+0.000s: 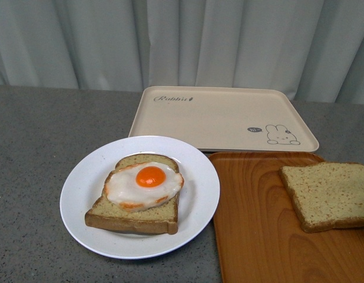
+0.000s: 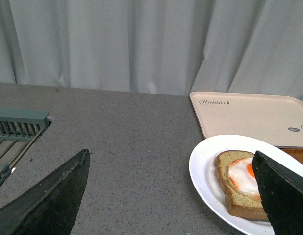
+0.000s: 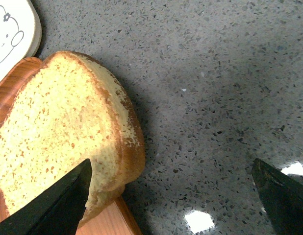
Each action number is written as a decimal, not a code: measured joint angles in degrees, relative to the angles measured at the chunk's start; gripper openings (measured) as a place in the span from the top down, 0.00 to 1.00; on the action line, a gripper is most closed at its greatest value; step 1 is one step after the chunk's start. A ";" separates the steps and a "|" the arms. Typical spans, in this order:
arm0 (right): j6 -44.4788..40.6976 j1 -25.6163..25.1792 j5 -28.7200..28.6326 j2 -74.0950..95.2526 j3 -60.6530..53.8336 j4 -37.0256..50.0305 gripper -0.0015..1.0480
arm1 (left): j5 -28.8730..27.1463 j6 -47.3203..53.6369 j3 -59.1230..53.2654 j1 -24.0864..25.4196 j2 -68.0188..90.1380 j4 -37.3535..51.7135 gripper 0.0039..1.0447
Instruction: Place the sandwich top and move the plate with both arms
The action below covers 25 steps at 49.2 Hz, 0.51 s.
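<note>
From the front, neither arm shows. The plate sits at the lower left-centre of the frame on the grey table, carrying the egg-topped slice. The sandwich top lies flat at the right edge of the frame on the orange tray, and its far side is cut off. The rabbit tray lies behind both, in the upper middle.

I'd judge the plain slice light and a bit spongy. It wants a gentle pinch across its crust edges, not a hard squeeze. The plate looks stiff, smooth and probably slippery, and its load could slide. Its bare rim, taken on opposite sides and kept level, seems the place to hold.

In the left wrist view, the left gripper has its two dark fingers spread wide over bare table, with nothing between them. The plate is just beside it, partly covered by one finger, and the rabbit tray lies beyond. A grey-green slatted thing at the table's edge is cropped, and I can't tell what it is.

In the right wrist view, the right gripper is likewise spread and empty. The sandwich top lies by one finger, and its corner seems to overhang the rim of the orange tray. I cannot tell whether that finger touches the bread. Only the fingertips show, and a corner of the rabbit tray peeks in.
</note>
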 joint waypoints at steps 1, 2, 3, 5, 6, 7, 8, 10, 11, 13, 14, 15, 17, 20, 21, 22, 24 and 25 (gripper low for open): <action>0.07 0.24 0.00 0.39 0.35 0.00 0.09 | 0.00 0.00 0.00 0.02 0.00 0.00 0.06; 0.17 0.42 0.00 0.66 0.57 0.09 0.09 | 0.00 0.00 0.00 0.00 0.00 0.00 0.06; 0.22 0.52 0.00 0.96 0.79 0.24 0.09 | 0.00 0.00 0.00 0.00 0.00 0.00 0.06; 0.26 0.72 0.00 1.44 1.11 0.42 0.09 | 0.00 0.00 0.00 0.00 0.00 0.00 0.06; 0.33 0.79 0.00 1.60 1.25 0.48 0.09 | 0.00 0.00 0.00 0.02 0.00 0.00 0.06; 0.42 0.94 0.00 2.14 1.60 0.61 0.09 | 0.00 0.00 0.00 0.00 0.00 0.00 0.06; 0.46 1.07 0.00 2.47 1.81 0.72 0.09 | 0.00 0.00 0.00 0.00 0.00 0.00 0.06; 0.74 1.25 0.00 3.10 2.21 0.94 0.09 | 0.00 0.00 0.00 0.00 0.00 0.00 0.06; 0.85 1.33 0.00 3.39 2.36 1.09 0.09 | 0.00 0.00 0.00 0.00 0.00 0.00 0.06; 1.07 1.49 0.00 3.74 2.56 1.20 0.09 | 0.00 0.00 0.00 0.00 0.00 0.00 0.06; 1.22 1.60 0.00 3.96 2.67 1.29 0.09 | 0.00 0.00 0.00 0.00 0.00 0.00 0.06; 1.25 1.64 0.00 4.07 2.73 1.33 0.09 | 0.00 0.00 0.00 0.00 0.00 0.00 0.06; 1.42 1.86 0.02 4.48 2.97 1.57 0.09 | 0.00 0.00 0.00 0.02 0.00 0.00 0.06; 1.53 2.03 0.22 4.92 3.15 1.81 0.09 | 0.00 0.00 0.00 0.02 0.00 0.00 0.06; 1.57 2.14 0.24 5.09 3.23 1.92 0.09 | 0.00 0.00 0.00 0.02 0.00 0.00 0.06; 1.64 2.21 0.24 5.22 3.34 2.08 0.09 | 0.00 0.00 0.00 0.00 0.00 0.00 0.06; 1.70 2.34 0.37 5.53 3.61 2.27 0.09 | 0.00 0.00 0.00 0.00 0.00 0.00 0.06; 1.77 2.45 0.44 5.77 3.82 2.38 0.09 | 0.00 0.00 0.00 0.00 0.00 0.00 0.06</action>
